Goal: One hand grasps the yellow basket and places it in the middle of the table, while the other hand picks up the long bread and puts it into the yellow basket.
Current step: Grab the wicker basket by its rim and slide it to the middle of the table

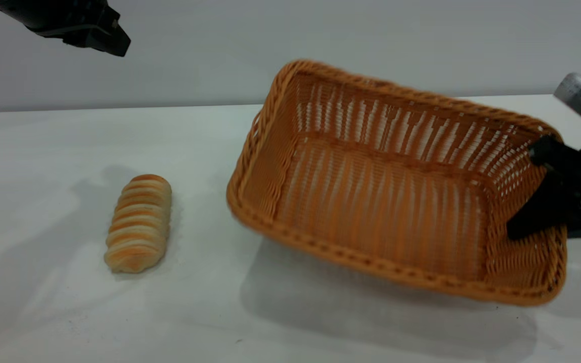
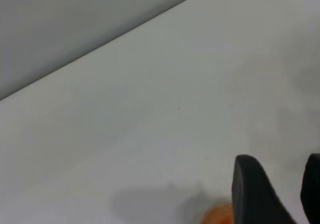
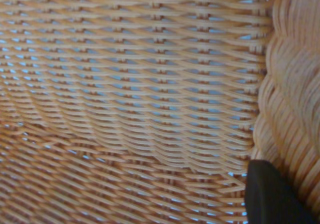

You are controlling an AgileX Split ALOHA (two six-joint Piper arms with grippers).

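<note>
The right gripper point(image 1: 542, 194) clamps the yellow basket point(image 1: 381, 191) by its right end wall, tilted off the table point(image 1: 58, 312). The long bread point(image 1: 139, 222) lies left. Only the left wrist view shows the raised left gripper point(image 2: 280, 194) parted.

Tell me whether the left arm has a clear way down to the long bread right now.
Probably yes. The left pincer hangs above the table with open air under it, and the long bread lies alone on bare surface. The yellow basket, held tilted by the right pincer, sits apart from it.
</note>
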